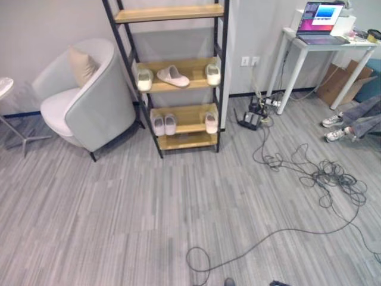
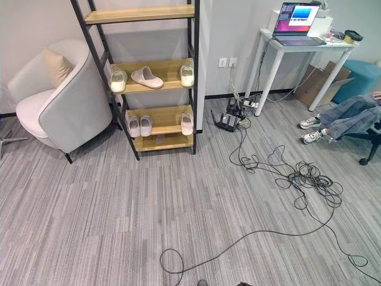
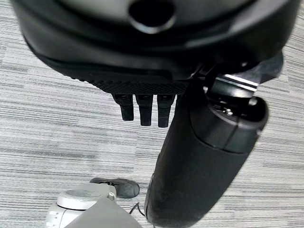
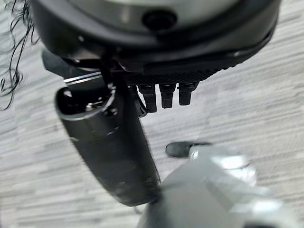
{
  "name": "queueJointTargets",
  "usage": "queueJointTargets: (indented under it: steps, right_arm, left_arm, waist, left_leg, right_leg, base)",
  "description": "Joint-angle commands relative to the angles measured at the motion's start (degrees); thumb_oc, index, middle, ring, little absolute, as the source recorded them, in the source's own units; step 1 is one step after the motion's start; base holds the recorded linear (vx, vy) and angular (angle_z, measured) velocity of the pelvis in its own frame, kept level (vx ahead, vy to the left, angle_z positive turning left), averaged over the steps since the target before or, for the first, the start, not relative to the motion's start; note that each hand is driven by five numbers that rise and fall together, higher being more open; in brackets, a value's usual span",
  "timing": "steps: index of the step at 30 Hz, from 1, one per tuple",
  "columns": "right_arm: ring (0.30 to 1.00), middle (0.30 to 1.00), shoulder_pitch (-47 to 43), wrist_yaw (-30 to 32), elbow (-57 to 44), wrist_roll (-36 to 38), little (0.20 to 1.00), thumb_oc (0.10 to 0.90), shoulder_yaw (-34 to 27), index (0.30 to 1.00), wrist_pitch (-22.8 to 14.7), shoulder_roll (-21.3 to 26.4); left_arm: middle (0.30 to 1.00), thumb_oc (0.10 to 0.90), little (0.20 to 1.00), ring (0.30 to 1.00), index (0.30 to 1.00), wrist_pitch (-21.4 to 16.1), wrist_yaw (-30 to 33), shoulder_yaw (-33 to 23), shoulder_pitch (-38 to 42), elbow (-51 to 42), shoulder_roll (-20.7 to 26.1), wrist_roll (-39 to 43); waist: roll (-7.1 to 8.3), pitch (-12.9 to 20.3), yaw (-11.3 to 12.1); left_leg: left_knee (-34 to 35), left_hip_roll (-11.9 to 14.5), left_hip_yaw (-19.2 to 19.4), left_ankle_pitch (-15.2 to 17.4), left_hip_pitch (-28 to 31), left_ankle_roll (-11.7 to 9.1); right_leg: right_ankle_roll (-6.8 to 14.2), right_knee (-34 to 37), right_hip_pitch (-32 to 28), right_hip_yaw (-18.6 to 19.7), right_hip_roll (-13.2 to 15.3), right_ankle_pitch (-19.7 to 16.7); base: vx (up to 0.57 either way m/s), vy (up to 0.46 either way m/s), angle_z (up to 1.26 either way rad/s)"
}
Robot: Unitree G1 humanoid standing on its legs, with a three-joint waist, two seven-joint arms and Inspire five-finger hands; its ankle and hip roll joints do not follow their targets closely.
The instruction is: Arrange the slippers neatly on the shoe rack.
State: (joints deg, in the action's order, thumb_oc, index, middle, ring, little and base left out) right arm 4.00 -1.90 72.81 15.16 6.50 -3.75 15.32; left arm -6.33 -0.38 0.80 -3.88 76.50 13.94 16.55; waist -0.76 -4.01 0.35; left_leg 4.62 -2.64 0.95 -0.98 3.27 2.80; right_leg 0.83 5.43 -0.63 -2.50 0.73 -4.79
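Left hand [image 3: 156, 80]: fingers [image 3: 144, 109] straight and relaxed, hanging down over the floor, nothing held; thumb a smooth black cylinder. Right hand [image 4: 156, 71]: same, fingers [image 4: 167, 95] straight, empty, over grey striped carpet [image 1: 119, 226].

Shoe rack [image 1: 220, 83], upper centre of frame: black metal frame, light wood shelves. Middle shelf: slipper [image 1: 144, 78] at left end, toe out; slipper [image 1: 172, 75] in the centre lying crosswise; slipper [image 1: 213, 74] at right end. End ones off-white, centre one pale pink; all soft-looking, rounded toes. Shelf below: pair of slippers [image 1: 164, 124] side by side, touching, left of centre; single slipper [image 1: 211, 123] at right end, apart from the pair. Top and bottom shelves carry no slippers.

Left of the rack: grey tub armchair [image 1: 95, 101], smooth upholstery, beige cushion [image 1: 80, 65]. Upper right: white counter [image 1: 309, 44] with open laptop [image 1: 321, 22]; screen text too small to read. Cardboard box [image 1: 339, 83] under it. Cable tangle [image 1: 327, 179] on the carpet at right. Person's legs [image 1: 357, 122] at right edge.
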Motion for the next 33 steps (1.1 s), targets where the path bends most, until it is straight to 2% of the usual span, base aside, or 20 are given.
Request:
queueJointTargets:
  steps: [1, 4, 8, 12, 14, 15, 17, 18, 19, 21, 23, 24, 25, 26, 27, 29, 30, 32, 33]
  right_arm:
    - [0.9, 0.9, -0.11, 0.59, 2.11, -2.7, 0.9, 0.8, 2.43, 0.9, -0.55, 2.78]
    - [0.9, 0.9, -1.28, 1.39, 1.9, -2.03, 0.9, 0.8, 2.23, 0.9, -0.47, 2.18]
    - [0.9, 0.9, -1.03, 1.11, 1.44, -2.42, 0.9, 0.8, 3.09, 0.9, -0.13, 1.63]
    - [0.9, 0.9, -1.11, 1.0, 2.46, -3.46, 0.9, 0.8, 3.86, 0.9, 0.26, 1.46]
    - [0.9, 0.9, -0.98, 0.63, 3.62, -5.1, 0.9, 0.8, 4.87, 0.9, 0.75, 1.59]
    - [0.9, 0.9, -0.81, 0.59, 3.63, -5.24, 0.9, 0.8, 4.75, 0.9, 0.7, 1.73]
    - [0.9, 0.9, -0.7, 0.88, 3.82, -6.09, 0.9, 0.8, 4.55, 0.9, 0.83, 2.29]
    - [0.9, 0.9, -0.67, 1.2, 4.66, -6.03, 0.9, 0.8, 4.61, 0.9, 1.31, 2.74]
    - [0.9, 0.9, -0.8, 1.32, 4.81, -5.7, 0.9, 0.8, 4.39, 0.9, 1.34, 2.97]
    - [0.9, 0.9, -1.11, 1.39, 4.91, -4.97, 0.9, 0.8, 4.08, 0.9, 1.48, 3.06]
    - [0.9, 0.9, -1.66, 1.45, 4.56, -4.96, 0.9, 0.8, 4.61, 0.9, 1.17, 3.15]
    - [0.9, 0.9, -1.64, 1.45, 4.56, -4.95, 0.9, 0.8, 4.62, 0.9, 1.16, 3.13]
    - [0.9, 0.9, -2.65, 1.5, 4.32, -4.93, 0.9, 0.8, 4.73, 0.9, 1.22, 3.04]
    - [0.9, 0.9, -2.63, 1.23, 3.94, -5.11, 0.9, 0.8, 4.43, 0.9, 1.13, 2.63]
    - [0.9, 0.9, -2.6, 1.23, 3.92, -5.11, 0.9, 0.8, 4.44, 0.9, 1.13, 2.6]
    - [0.9, 0.9, -2.51, 0.28, 3.61, -6.33, 0.9, 0.8, 4.93, 0.9, 1.33, 1.48]
    - [0.9, 0.9, -2.66, -0.16, 3.29, -6.97, 0.9, 0.8, 5.28, 0.9, 1.44, 1.33]
    - [0.9, 0.9, -3.92, -0.19, 1.64, -8.62, 0.9, 0.8, 6.8, 0.9, 1.61, 1.64]
    - [0.9, 0.9, -4.77, 0.03, 0.16, -9.43, 0.9, 0.8, 7.65, 0.9, 1.5, 1.72]
  left_arm:
    - [0.9, 0.8, 0.9, 0.9, 0.9, -1.52, 1.18, 0.32, 4.01, 2.24, 1.63, -1.93]
    - [0.9, 0.8, 0.9, 0.9, 0.9, -2.15, 2.65, 1.67, 6.56, -0.32, 0.99, -0.37]
    - [0.9, 0.8, 0.9, 0.9, 0.9, -1.65, 2.32, 6.08, 7.3, -0.36, -0.71, -3.75]
    - [0.9, 0.8, 0.9, 0.9, 0.9, -1.18, 1.67, 6.85, 7.66, -0.08, -1.45, -3.82]
    - [0.9, 0.8, 0.9, 0.9, 0.9, -0.86, 0.98, 8.0, 7.25, -0.44, -1.96, -4.22]
    - [0.9, 0.8, 0.9, 0.9, 0.9, -0.86, 0.89, 8.6, 7.34, -0.79, -2.1, -4.77]
    - [0.9, 0.8, 0.9, 0.9, 0.9, -0.82, 1.01, 10.08, 8.05, -2.2, -2.25, -5.69]
    - [0.9, 0.8, 0.9, 0.9, 0.9, -0.84, 1.01, 10.88, 8.04, -2.61, -2.37, -5.71]
    - [0.9, 0.8, 0.9, 0.9, 0.9, -0.87, 0.96, 11.02, 7.81, -2.52, -2.48, -5.77]
    - [0.9, 0.8, 0.9, 0.9, 0.9, -0.45, 0.68, 11.22, 6.73, -1.83, -3.03, -6.58]
    - [0.9, 0.8, 0.9, 0.9, 0.9, -0.3, 0.44, 10.96, 5.78, -0.57, -3.41, -7.47]
    - [0.9, 0.8, 0.9, 0.9, 0.9, -0.31, 0.44, 10.96, 5.76, -0.56, -3.4, -7.48]
    - [0.9, 0.8, 0.9, 0.9, 0.9, 0.08, 0.24, 10.47, 5.11, 1.15, -3.4, -8.43]
    - [0.9, 0.8, 0.9, 0.9, 0.9, 0.61, 0.3, 8.41, 3.49, 3.43, -3.1, -8.94]
    - [0.9, 0.8, 0.9, 0.9, 0.9, 0.61, 0.3, 8.41, 3.47, 3.43, -3.07, -8.95]
    - [0.9, 0.8, 0.9, 0.9, 0.9, 1.31, 0.31, 7.12, 3.26, 4.92, -1.93, -10.8]
    - [0.9, 0.8, 0.9, 0.9, 0.9, 1.45, 0.43, 7.26, 3.74, 4.74, -1.63, -11.24]
    - [0.9, 0.8, 0.9, 0.9, 0.9, 1.35, 0.87, 8.35, 4.79, 3.45, -1.42, -11.41]
    - [0.9, 0.8, 0.9, 0.9, 0.9, 1.22, 0.94, 9.38, 5.45, 2.33, -1.47, -11.58]
  waist:
    - [0.46, 1.35, 0.27]
    - [0.13, -0.22, -0.32]
    - [-0.59, -2.68, -1.67]
    - [-0.58, -3.95, -1.88]
    - [0.39, -5.59, -1.49]
    - [0.79, -6.55, -1.3]
    - [1.41, -8.49, -1.19]
    - [1.53, -9.49, -0.84]
    - [1.4, -9.57, -0.53]
    - [0.69, -8.86, 0.81]
    - [-0.45, -8.09, 2.26]
    - [-0.21, -8.28, 2.29]
    - [0.26, -7.66, 3.86]
    - [0.81, -6.02, 5.15]
    - [0.92, -6.02, 5.15]
    - [2.88, -3.72, 5.6]
    - [3.57, -3.25, 5.77]
    - [3.73, -3.83, 5.41]
    - [3.38, -4.36, 5.12]
  left_leg:
    - [0.38, 0.01, -3.37, 2.71, 0.2, -1.77]
    - [0.38, -0.22, -2.87, 1.98, -1.56, -2.26]
    - [0.38, 1.09, -2.1, 1.6, -0.72, -2.43]
    - [-2.13, 1.82, -2.3, 2.25, -1.35, -2.65]
    - [-12.88, 2.09, -1.6, 5.69, -5.5, -3.3]
    - [-18.24, 2.14, -0.69, 5.1, -8.42, -3.91]
    - [-30.38, 3.72, 0.92, 1.7, -15.45, -4.66]
    - [-34.63, 3.91, 1.5, 1.45, -20.03, -3.81]
    - [-33.57, 3.63, 2.04, 2.28, -21.92, -3.5]
    - [-25.26, 2.88, 3.15, 2.12, -22.83, -3.14]
    - [-15.34, 2.5, 3.33, -2.67, -23.21, -3.78]
    - [-14.79, 2.26, 3.49, -2.88, -22.63, -3.76]
    - [-8.21, 1.85, 4.41, -4.06, -24.11, -4.05]
    - [-7.71, 1.42, 2.93, -6.09, -23.21, -3.41]
    - [-7.74, 1.34, 2.98, -6.04, -23.17, -3.4]
    - [-10.61, -0.19, 2.6, -4.64, -22.31, -1.44]
    - [-11.33, -0.79, 2.97, -3.14, -21.68, -0.49]
    - [-12.24, -1.4, 3.77, -0.5, -19.37, 1.3]
    - [-12.64, -1.79, 3.91, 0.85, -17.45, 2.17]
  right_leg:
    - [3.93, -0.43, -3.48, -0.02, 0.84, 7.09]
    - [3.87, -0.43, -2.3, -0.89, 1.06, 6.93]
    - [2.49, -8.5, 0.82, -1.15, 0.34, 9.69]
    - [2.03, -11.6, 2.22, -1.05, -0.32, 11.25]
    - [1.12, -13.33, 2.83, 0.62, -0.51, 12.71]
    - [0.76, -13.53, 2.29, 0.73, -0.29, 13.05]
    - [-0.62, -14.36, 1.71, 0.48, 0.05, 13.67]
    - [-1.21, -14.5, 1.04, 0.02, 0.07, 14.76]
    - [-1.11, -14.15, 0.1, -0.13, 0.01, 15.6]
    - [-0.71, -12.41, -2.57, 0.12, -0.68, 16.58]
    - [-0.39, -10.81, -5.43, 0.82, -2.08, 17.26]
    - [-0.35, -10.71, -5.77, 0.88, -1.82, 17.34]
    - [0.08, -9.42, -9.37, 2.54, -2.17, 18.39]
    - [0.6, -9.75, -11.42, 4.05, -2.36, 18.93]
    - [0.62, -9.76, -11.46, 4.05, -2.26, 19.0]
    - [2.61, -15.67, -10.55, 4.69, -0.36, 17.5]
    - [4.49, -20.21, -9.38, 4.65, 0.47, 14.35]
    - [8.43, -31.44, -4.71, 3.5, 2.97, 3.55]
    - [8.89, -36.26, -2.84, 2.04, 4.41, 0.1]
  base:
    - [0.0, 0.0, 0.0]
    - [-0.08, -0.017, 0.08]
    - [0.03, -0.077, 0.2]
    - [0.07, -0.142, 0.0]
    - [0.07, -0.179, -0.1]
    - [0.06, -0.178, -0.15]
    - [0.09, -0.183, 0.11]
    - [0.19, -0.141, 0.37]
    - [0.32, -0.089, 0.23]
    - [0.39, 0.026, -0.01]
    - [0.37, 0.069, -0.01]
    - [0.5, 0.098, -0.21]
    - [0.67, 0.134, -0.36]
    - [0.67, 0.134, -0.66]
    - [0.68, 0.165, -0.83]
    - [0.56, 0.161, -0.81]
    - [0.39, 0.146, -0.51]
    - [0.35, 0.168, -0.17]
    - [0.34, 0.188, -0.03]
